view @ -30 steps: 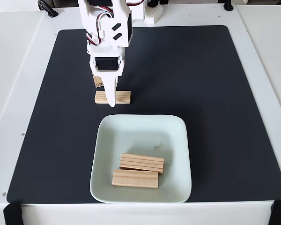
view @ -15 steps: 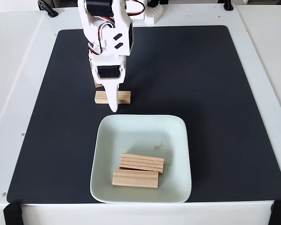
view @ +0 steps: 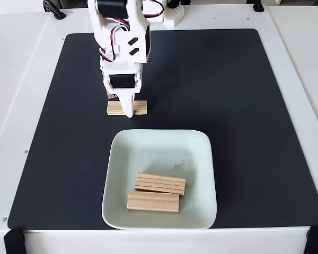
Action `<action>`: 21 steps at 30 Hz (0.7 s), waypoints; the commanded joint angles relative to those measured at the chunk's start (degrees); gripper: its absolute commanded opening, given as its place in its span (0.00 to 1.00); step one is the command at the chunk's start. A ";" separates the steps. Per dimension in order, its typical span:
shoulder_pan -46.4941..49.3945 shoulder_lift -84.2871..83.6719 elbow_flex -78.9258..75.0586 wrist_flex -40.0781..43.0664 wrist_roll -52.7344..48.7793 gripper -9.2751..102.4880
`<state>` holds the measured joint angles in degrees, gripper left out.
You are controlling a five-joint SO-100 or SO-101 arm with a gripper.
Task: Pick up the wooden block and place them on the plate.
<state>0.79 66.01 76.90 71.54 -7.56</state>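
In the fixed view the pale green plate (view: 201, 142) lies on the near half of the black mat and holds two wooden blocks, one (view: 160, 183) just behind the other (view: 153, 201). A third wooden block (view: 140, 108) lies flat on the mat behind the plate. My white gripper (view: 127, 110) points down at it, and one white finger (view: 127, 106) crosses the front of its middle. The other finger is hidden, so the jaws' spacing does not show. A sliver of another wooden block (view: 112, 96) peeks out behind the gripper, to its left in the view.
The black mat (view: 244, 106) covers most of the white table (view: 21, 63). The arm's base (view: 167, 13) stands at the far edge. Black clamps sit at the table corners (view: 13, 241).
The visible fingertip reached past the block toward the plate half a second ago and has since drawn back onto the block. That block has shifted slightly away from the plate; the other blocks and the plate have not moved.
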 commanded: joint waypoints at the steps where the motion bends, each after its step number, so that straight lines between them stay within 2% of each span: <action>1: 0.44 1.58 -0.88 -0.35 -0.18 0.08; 8: 0.18 17.05 9.32 -1.05 -0.26 0.08; 16: -1.32 38.23 32.61 -22.06 -0.09 0.08; 21: -2.55 41.22 31.82 -29.36 0.53 0.08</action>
<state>-0.79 104.50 109.95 46.14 -7.56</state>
